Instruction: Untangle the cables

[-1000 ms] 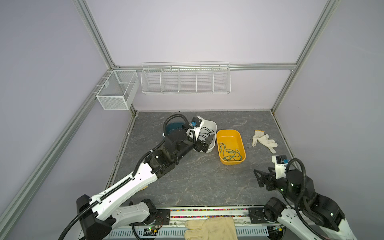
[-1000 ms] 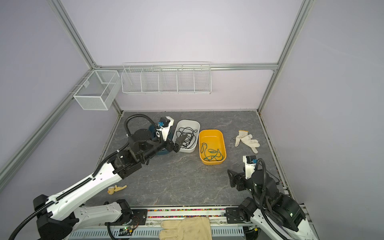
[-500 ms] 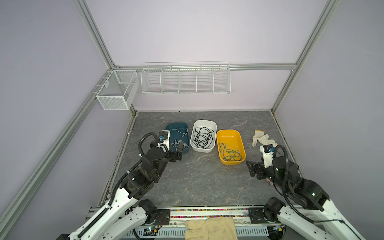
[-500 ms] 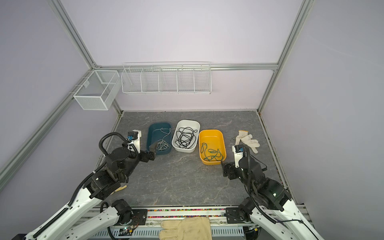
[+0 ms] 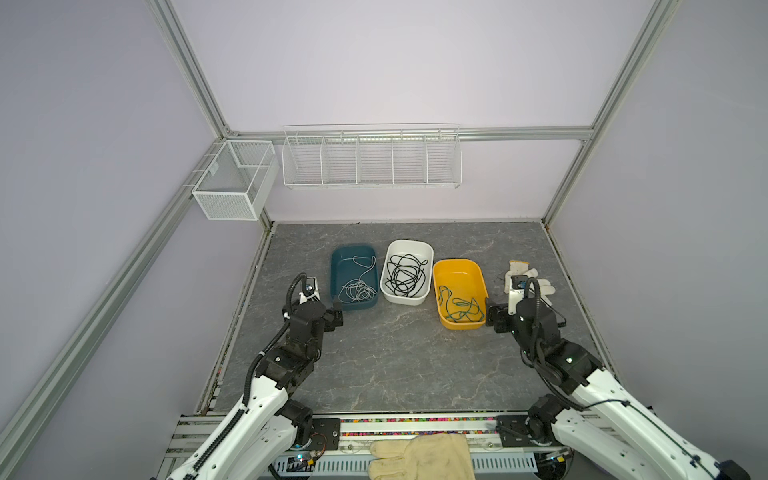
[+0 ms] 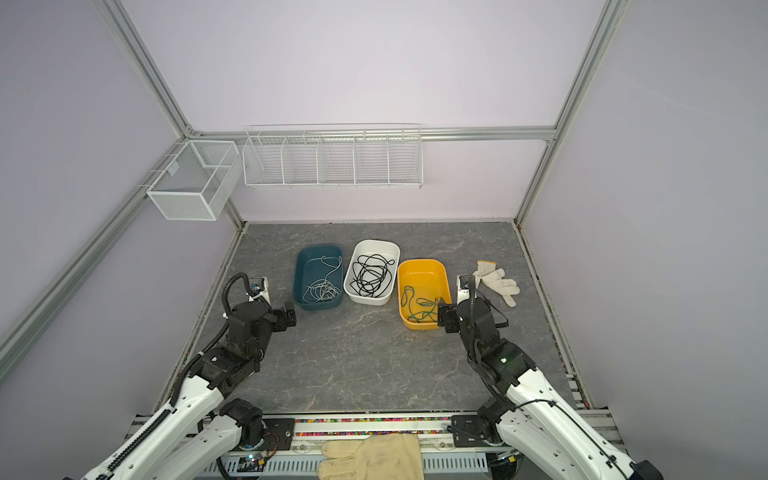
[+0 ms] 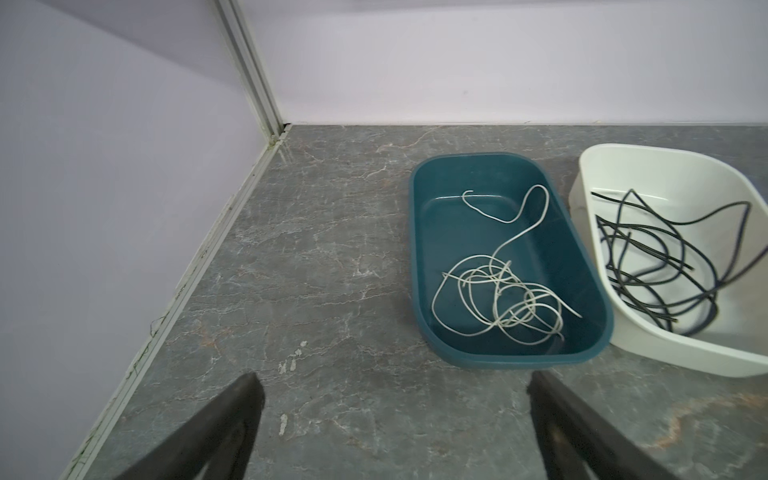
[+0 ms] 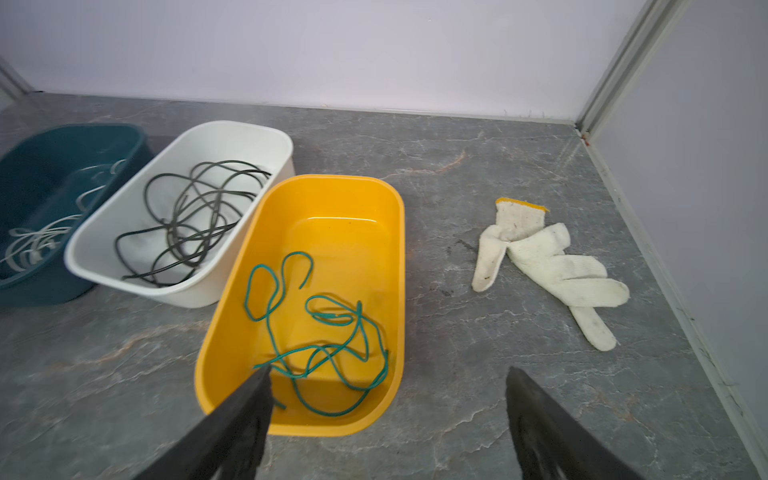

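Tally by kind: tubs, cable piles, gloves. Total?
Tubs: 3 (teal tub, white tub, yellow tub)
Cable piles: 3 (white cables, black cables, green cables)
Gloves: 2 (knit glove, tan glove)
Total: 8

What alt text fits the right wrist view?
Yellow tub holding a loose green cable, just beyond the open, empty right gripper. Alongside: white tub with black cable, teal tub with white cable; a white glove lies on the table.
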